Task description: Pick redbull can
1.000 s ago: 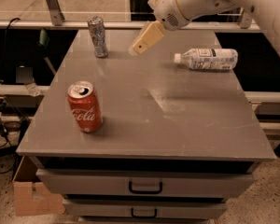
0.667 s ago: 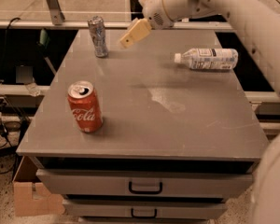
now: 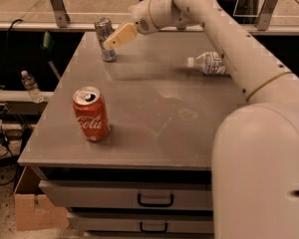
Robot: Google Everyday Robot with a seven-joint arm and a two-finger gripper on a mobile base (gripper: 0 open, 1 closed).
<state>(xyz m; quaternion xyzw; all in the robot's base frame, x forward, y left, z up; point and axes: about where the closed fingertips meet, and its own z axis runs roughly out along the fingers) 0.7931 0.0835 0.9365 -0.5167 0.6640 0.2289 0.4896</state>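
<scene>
The redbull can (image 3: 105, 36) is a slim silver-grey can with bluish markings. It stands upright at the far left of the grey table (image 3: 154, 118). My gripper (image 3: 114, 38) reaches in from the right on a long white arm. Its cream-coloured fingers (image 3: 120, 35) sit right beside the can, overlapping its right side in this view. I cannot tell whether they touch the can.
A red Coca-Cola can (image 3: 91, 114) stands upright near the front left of the table. A clear plastic bottle (image 3: 209, 62) with a white cap lies on its side at the far right, partly behind my arm. Drawers (image 3: 154, 199) sit below the tabletop.
My gripper has swept left across the far side of the table, from near the middle to right next to the redbull can. The cans and the bottle have not moved.
</scene>
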